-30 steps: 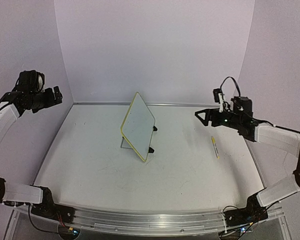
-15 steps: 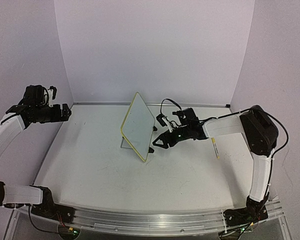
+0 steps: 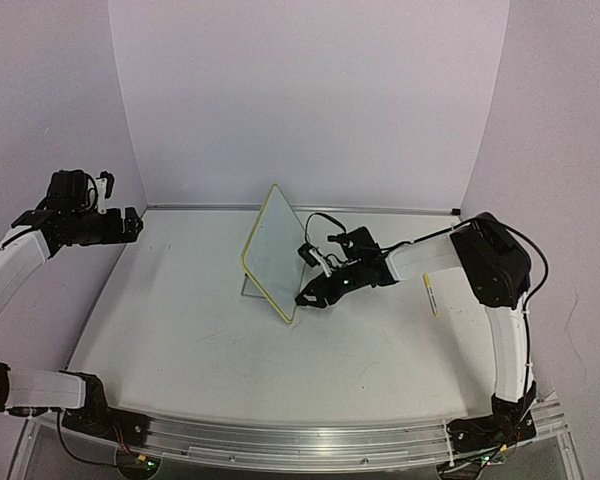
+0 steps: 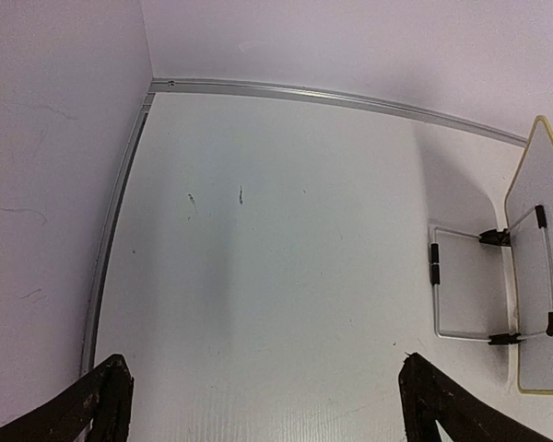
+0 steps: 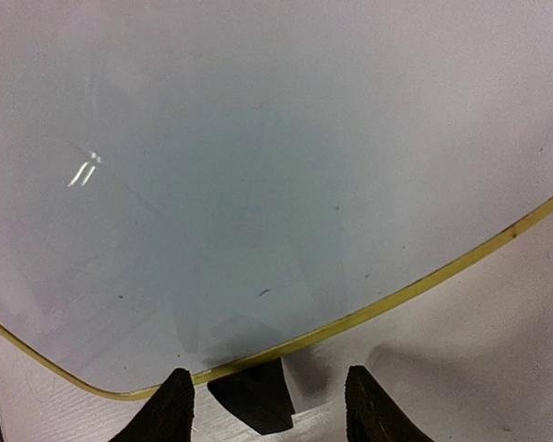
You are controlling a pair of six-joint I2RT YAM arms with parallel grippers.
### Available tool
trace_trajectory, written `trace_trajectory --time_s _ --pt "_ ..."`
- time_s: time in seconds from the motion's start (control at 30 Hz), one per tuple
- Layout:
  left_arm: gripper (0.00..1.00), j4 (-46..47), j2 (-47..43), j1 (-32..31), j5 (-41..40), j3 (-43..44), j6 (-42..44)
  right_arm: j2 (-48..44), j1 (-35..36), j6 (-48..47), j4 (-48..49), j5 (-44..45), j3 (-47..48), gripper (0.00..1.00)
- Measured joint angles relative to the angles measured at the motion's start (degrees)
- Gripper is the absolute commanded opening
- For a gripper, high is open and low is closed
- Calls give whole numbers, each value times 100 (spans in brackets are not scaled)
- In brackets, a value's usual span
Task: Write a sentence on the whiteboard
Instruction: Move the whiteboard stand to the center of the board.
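The whiteboard [image 3: 276, 252] stands tilted on its wire stand mid-table, with a pale yellow rim and a black foot [image 3: 302, 299] at its near corner. My right gripper [image 3: 310, 296] reaches low to that corner. In the right wrist view the board face [image 5: 258, 166] fills the frame and the black foot [image 5: 253, 396] sits between the parted fingers of the open right gripper [image 5: 267, 407]. The sentence is out of view; the face shows only small specks. My left gripper [image 3: 130, 225] hangs open at the far left, its fingertips wide over bare table [image 4: 263, 414].
A slim yellow-white marker pen [image 3: 430, 294] lies on the table right of the board, under my right forearm. The left wrist view shows the board's back [image 4: 537, 175] and wire stand [image 4: 470, 285] at its right edge. Purple walls close the table's back and sides.
My right arm swung from the right side across to the board's near lower corner, and its jaws narrowed. My left arm dropped slightly inward, then held still.
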Motion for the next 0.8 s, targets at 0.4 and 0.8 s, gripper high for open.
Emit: trace_trajectory --time_s 0.4,0.8 --pt "99 -2 75 0 -4 0 -2 19 457 -76 29 238 -6 38" --pt "99 -2 87 -2 -56 0 -7 16 1066 221 1054 1314 -483 19"
